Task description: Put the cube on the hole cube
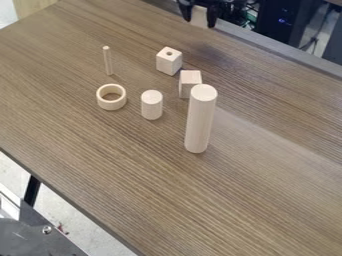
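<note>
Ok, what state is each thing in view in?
Gripper: closed on a cube
Held cube: gripped
Hole cube: hole up, uncovered
Other cube: on table, partly hidden
Tall cylinder: upright
Short cylinder: upright
Ring: lying flat, opening up
Thin peg: upright

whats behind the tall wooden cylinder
Behind the tall cylinder is a wooden cube, partly covered at its lower right; whatever else the cylinder hides can't be seen.

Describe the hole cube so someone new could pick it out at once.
On the brown table, find the tall, thick cylinder. Behind it is a plain block; the hole cube sits beyond that, slightly left in the view. A small round hole in its top face sets it apart from that block.
</note>
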Available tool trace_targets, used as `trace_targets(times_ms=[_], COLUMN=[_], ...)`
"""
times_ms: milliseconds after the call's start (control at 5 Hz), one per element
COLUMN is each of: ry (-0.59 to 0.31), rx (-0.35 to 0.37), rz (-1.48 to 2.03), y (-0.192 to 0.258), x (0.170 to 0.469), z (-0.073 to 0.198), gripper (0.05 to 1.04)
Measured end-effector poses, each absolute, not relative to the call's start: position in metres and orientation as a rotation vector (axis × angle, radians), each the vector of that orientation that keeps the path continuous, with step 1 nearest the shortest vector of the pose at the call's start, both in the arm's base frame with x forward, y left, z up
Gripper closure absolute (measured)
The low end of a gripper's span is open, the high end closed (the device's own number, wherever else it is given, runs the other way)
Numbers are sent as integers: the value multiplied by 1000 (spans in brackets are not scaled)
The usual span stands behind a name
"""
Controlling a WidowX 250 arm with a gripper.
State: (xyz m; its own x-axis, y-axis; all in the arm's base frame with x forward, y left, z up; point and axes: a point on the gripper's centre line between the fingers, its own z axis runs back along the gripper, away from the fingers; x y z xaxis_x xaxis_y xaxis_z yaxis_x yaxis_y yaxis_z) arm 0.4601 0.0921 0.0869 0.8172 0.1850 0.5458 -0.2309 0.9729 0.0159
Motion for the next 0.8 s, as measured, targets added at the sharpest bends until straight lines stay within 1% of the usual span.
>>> trace_targets(times_ms=[200,400,600,800], ry=[-594,-589,-575,-560], rx=[96,104,95,88], rz=[212,198,170,160], y=[91,89,90,94], x=[447,433,418,410], z=[107,118,119,113], gripper=[483,483,483,483])
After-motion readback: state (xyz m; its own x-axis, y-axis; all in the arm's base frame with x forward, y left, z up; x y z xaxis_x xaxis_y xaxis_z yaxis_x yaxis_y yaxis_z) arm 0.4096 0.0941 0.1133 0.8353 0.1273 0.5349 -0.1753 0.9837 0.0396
